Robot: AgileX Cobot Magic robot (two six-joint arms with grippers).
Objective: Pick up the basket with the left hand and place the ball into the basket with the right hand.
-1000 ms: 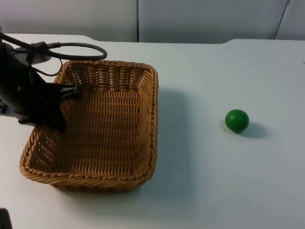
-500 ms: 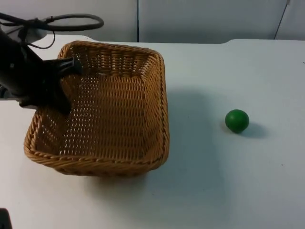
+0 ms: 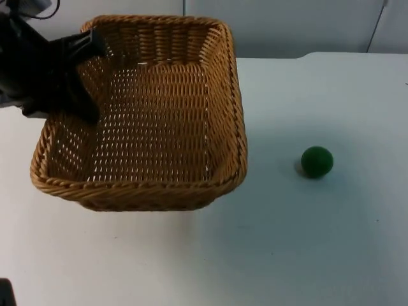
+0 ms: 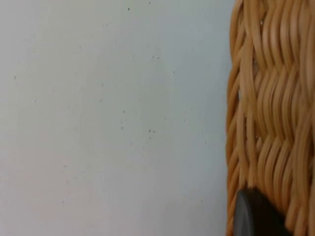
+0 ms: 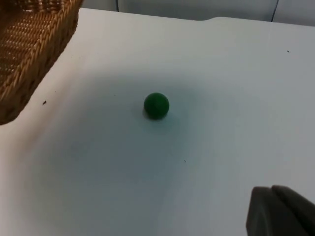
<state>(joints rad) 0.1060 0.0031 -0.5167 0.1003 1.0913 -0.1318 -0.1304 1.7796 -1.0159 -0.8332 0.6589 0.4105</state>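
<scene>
The woven wicker basket [image 3: 153,108] hangs above the table, tilted so that its far side is raised toward the wall. My left gripper [image 3: 78,89] is shut on the basket's left wall; in the left wrist view a black fingertip [image 4: 253,216] presses against the weave of the basket [image 4: 270,123]. The green ball [image 3: 317,161] rests on the white table to the right of the basket, apart from it. From the right wrist I see the ball [image 5: 156,105] on the table ahead and the basket's corner [image 5: 29,54] to the left of it. The right gripper's black fingertip [image 5: 280,211] hovers well short of the ball.
The white table [image 3: 306,242] stretches open around the ball and in front of the basket. A grey partition wall [image 3: 299,25] closes off the far edge.
The left arm has lifted the basket off the table and carried it up and toward the wall, tilting it. The ball has stayed in place.
</scene>
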